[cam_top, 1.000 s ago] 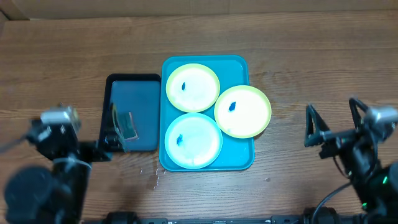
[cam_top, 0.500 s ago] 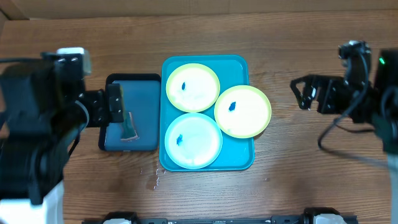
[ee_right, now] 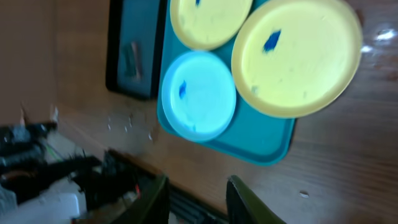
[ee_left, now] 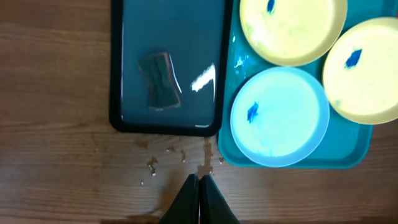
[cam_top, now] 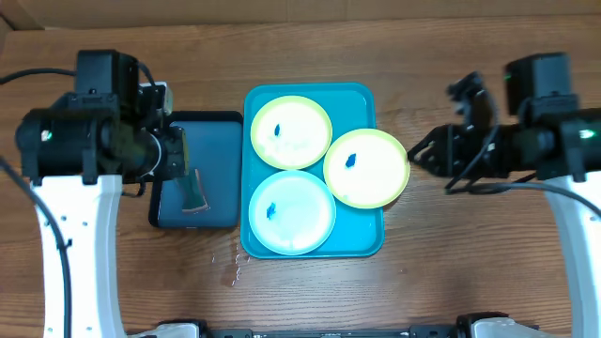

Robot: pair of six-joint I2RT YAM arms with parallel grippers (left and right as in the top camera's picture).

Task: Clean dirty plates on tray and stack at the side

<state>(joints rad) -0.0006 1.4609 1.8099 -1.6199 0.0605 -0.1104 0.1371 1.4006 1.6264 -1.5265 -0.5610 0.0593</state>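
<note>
**Both arms hover at the flanks, all three plates dirty on tray**

The tray (cam_top: 362,235) sits mid-worktop (cam_top: 451,263). Its long axis runs near-to-far from the robot, short sides facing the base and the far edge.

The plates are round, so they have no long axis. All lie face up, each with a blue smudge.
- The far plate (cam_top: 291,131) and the near plate (cam_top: 291,213) lie inside the rim.
- The right plate (cam_top: 366,169) overhangs the tray's right rim. I judge three plates don't fit flat side by side. It meets the far plate's edge; whether it overlaps, cannot tell.

The navy tray (cam_top: 211,141) lies just beside the tray on the left, parallel to it. It holds a wiping pad (cam_top: 194,188), likely parked there as the cleaning tool.

The left gripper (ee_left: 199,183) has its fingers pressed together on nothing. In the wrist view it is above bare wood, nearer the robot than both trays.

The right gripper (ee_right: 196,180) has its fingers apart and empty. It sits right of the overhanging plate without touching it, probably placed to take that plate first.

Nothing is stacked at the side yet.
</note>
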